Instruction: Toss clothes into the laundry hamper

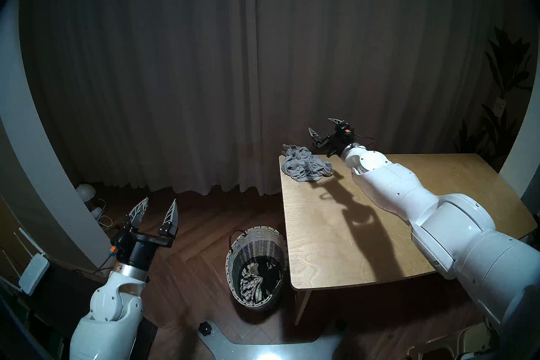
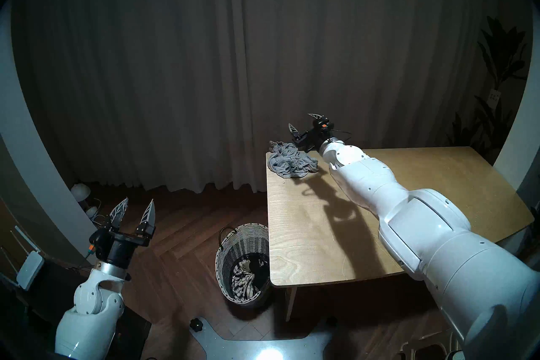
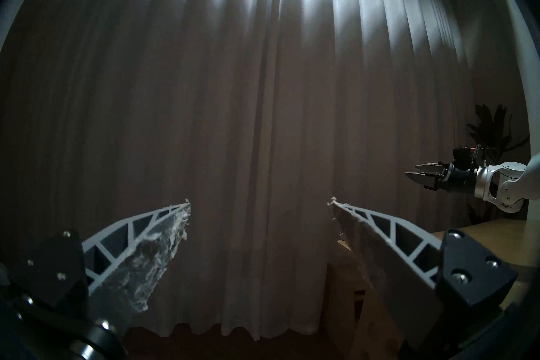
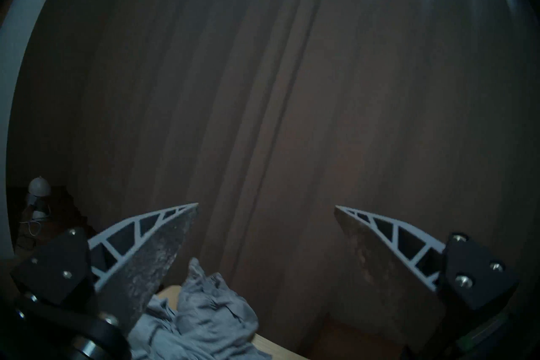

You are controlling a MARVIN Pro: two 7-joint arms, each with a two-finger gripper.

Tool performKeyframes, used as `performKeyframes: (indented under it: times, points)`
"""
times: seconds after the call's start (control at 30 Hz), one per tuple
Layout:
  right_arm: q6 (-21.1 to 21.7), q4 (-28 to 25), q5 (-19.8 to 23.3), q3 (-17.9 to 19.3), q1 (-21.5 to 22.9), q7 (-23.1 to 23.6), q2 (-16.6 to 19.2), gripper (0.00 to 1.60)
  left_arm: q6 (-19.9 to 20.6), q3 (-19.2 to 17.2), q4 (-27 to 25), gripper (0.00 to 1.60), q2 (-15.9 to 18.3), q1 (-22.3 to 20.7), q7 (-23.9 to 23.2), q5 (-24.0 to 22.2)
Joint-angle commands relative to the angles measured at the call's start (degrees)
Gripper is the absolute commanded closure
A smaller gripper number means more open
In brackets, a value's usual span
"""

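A crumpled heather grey garment lies on the far left corner of the wooden table. My right gripper hovers open well above the table, to the right of the garment, with nothing between its fingers. The woven laundry hamper stands on the floor against the table's left side. Inside it lie a cream garment with black stripes and a black one. My left gripper is open and empty, raised left of the hamper.
Long curtains hang behind the table. A white dome lamp with cables sits on the floor at the left, a white router nearer. A plant stands at the right. The robot's base plate lies below the hamper.
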Motion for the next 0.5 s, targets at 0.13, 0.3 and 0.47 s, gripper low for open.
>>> performKeyframes:
  times: [0.13,0.3,0.47]
  points:
    - [-1.45,0.38,-0.62,-0.02,-3.98,-0.2,3.3,0.0,6.89,5.0,-2.06,0.21,1.83,-8.87,2.07,3.61]
    - [-1.61,0.4,-0.96,0.05,-5.18,-0.18,3.61,0.0,9.67,7.1,-1.85,1.32,1.39,-11.32,2.97,4.49]
    - [-1.64,0.55,-1.3,0.13,-6.26,-0.23,4.1,0.0,12.08,8.61,-1.63,1.6,1.07,-13.78,3.84,5.22]
